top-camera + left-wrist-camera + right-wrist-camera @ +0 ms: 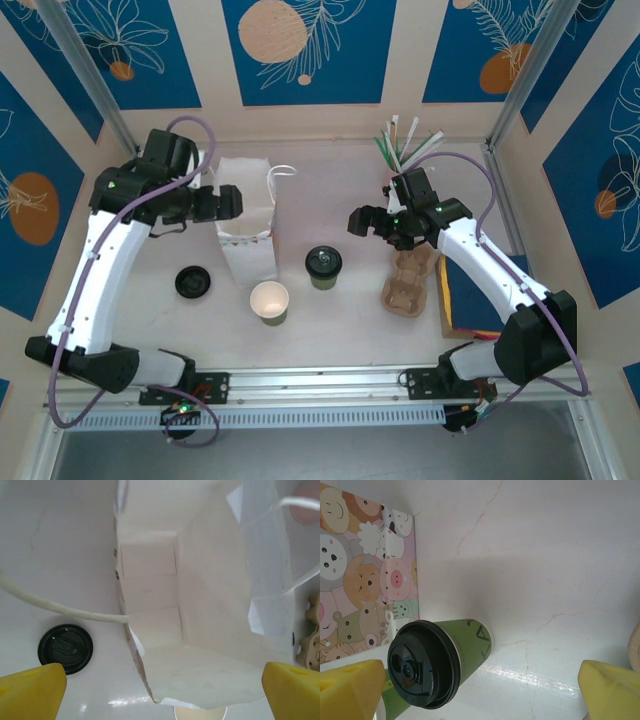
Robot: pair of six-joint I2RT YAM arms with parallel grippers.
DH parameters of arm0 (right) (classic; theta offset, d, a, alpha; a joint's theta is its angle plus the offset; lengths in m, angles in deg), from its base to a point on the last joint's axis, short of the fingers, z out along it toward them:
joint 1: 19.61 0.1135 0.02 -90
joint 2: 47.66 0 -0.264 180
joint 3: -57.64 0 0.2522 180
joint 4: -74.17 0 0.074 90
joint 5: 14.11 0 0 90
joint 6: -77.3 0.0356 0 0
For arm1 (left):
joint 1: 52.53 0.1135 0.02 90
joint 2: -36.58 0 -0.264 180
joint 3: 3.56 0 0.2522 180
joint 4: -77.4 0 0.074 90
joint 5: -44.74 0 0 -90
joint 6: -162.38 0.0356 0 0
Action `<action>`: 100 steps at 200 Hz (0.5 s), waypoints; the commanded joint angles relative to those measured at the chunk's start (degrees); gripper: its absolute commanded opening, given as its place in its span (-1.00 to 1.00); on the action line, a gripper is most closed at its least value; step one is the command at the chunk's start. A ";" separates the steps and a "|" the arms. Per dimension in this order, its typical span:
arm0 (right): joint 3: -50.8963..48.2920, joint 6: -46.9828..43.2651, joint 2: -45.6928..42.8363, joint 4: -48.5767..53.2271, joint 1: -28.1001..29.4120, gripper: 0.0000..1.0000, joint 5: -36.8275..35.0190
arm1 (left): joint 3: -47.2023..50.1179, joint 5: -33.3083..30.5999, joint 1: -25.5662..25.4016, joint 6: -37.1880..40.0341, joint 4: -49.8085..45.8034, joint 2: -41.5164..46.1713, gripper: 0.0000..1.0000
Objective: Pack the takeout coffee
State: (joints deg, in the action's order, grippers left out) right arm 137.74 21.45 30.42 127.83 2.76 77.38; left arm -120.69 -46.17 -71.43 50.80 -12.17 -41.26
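Yellow pads (350,690) — round-lidded paper cup (467,649)

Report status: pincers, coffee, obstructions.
Left pincer open at mouth of white bag. Right pincer open, near takeout coffee. Coffee upright, lidded, unpacked. Lidless cup beside bag.

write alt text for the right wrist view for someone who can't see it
A dark-green, black-lidded takeout coffee stands on a pale marbled table, just ahead of the right gripper, whose yellow fingers are spread wide. A panel printed with cartoon animals stands beside it.
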 commanded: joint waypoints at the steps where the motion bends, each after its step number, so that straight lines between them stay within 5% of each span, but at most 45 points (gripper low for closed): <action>1: 0.36 0.16 -0.48 1.06 0.32 0.98 0.09 | -4.26 -3.29 -0.31 -1.74 -2.78 -0.44 1.00; 53: 0.40 0.04 -1.13 1.32 -0.04 0.98 -0.92 | -11.96 -2.32 -1.93 -3.75 0.55 -2.68 1.00; 100: 0.11 0.15 -3.03 2.43 -1.38 0.98 -2.78 | -17.40 -2.61 -10.25 -4.87 6.53 -8.89 0.98</action>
State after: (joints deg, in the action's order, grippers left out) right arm 137.74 21.43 30.12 128.20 2.36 76.22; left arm -135.18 -48.55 -77.57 47.15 -9.81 -46.70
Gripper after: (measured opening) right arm 0.989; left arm 0.996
